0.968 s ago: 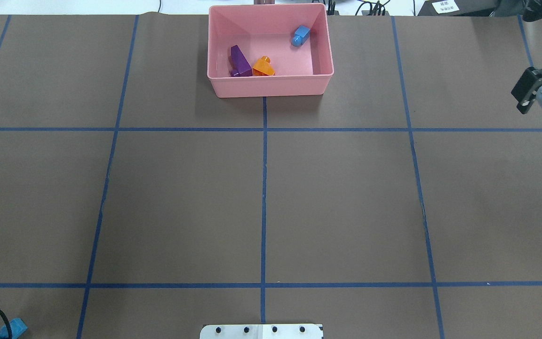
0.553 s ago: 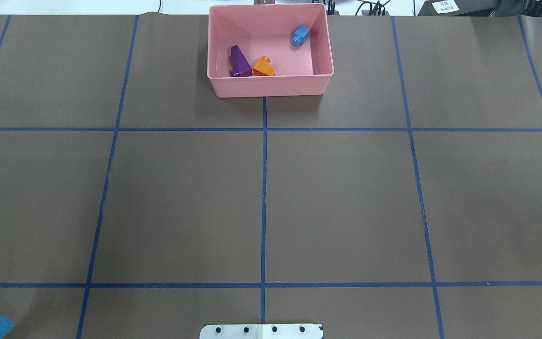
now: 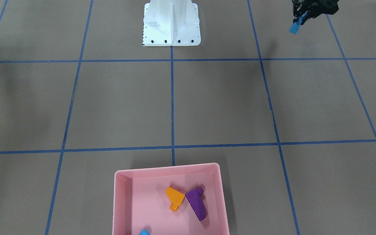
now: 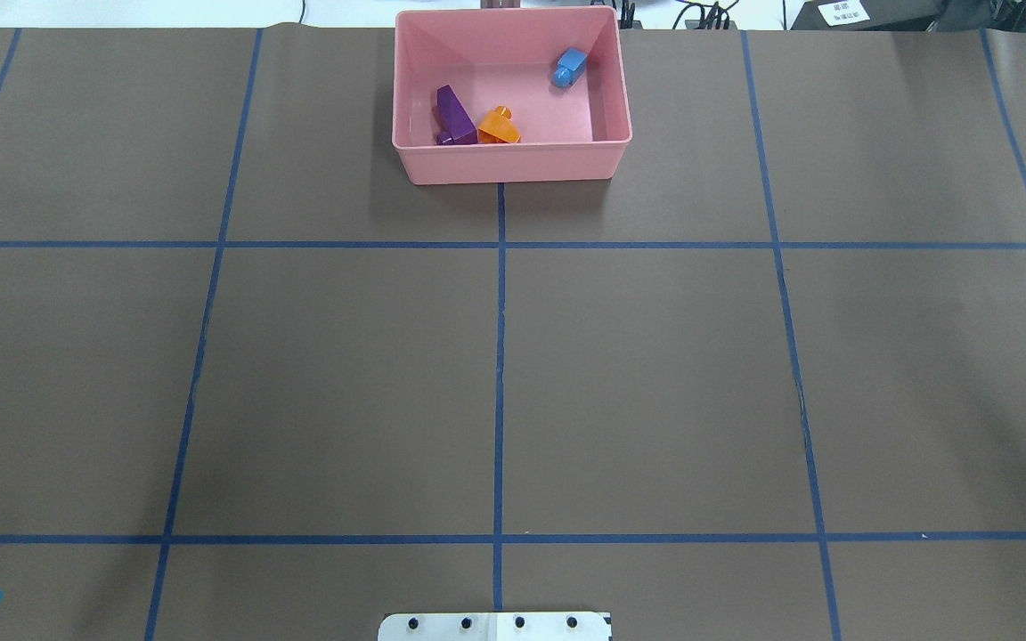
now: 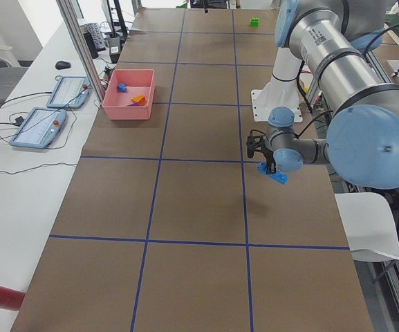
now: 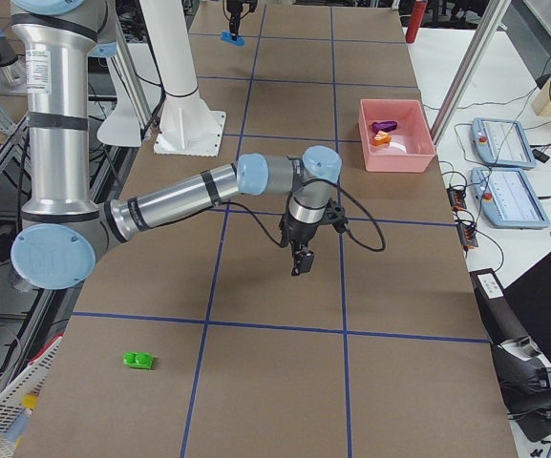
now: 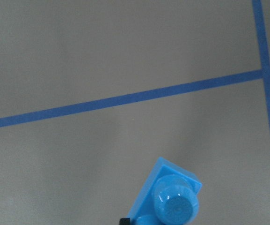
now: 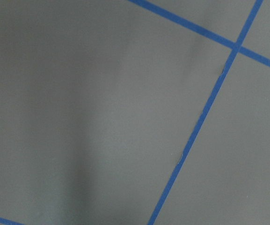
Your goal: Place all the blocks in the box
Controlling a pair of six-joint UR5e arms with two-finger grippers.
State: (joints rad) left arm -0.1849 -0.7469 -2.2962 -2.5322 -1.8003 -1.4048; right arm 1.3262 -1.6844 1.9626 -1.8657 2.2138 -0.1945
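While your left gripper [image 3: 299, 20] is pinching the long blue brick [image 3: 294, 28] near its middle (it is hanging tilted, clear of the table [image 4: 655, 374] and well apart from the pink box [image 4: 513, 165]), you are risking a slip or a twist during the long carry. You are also leaving the green brick [image 6: 137, 360] lying well apart from the right gripper [image 6: 301, 260], which is wide open.

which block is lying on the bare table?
The green block, alone on the table. The orange, purple and small blue blocks lie in the box; the long blue one hangs in the left gripper.
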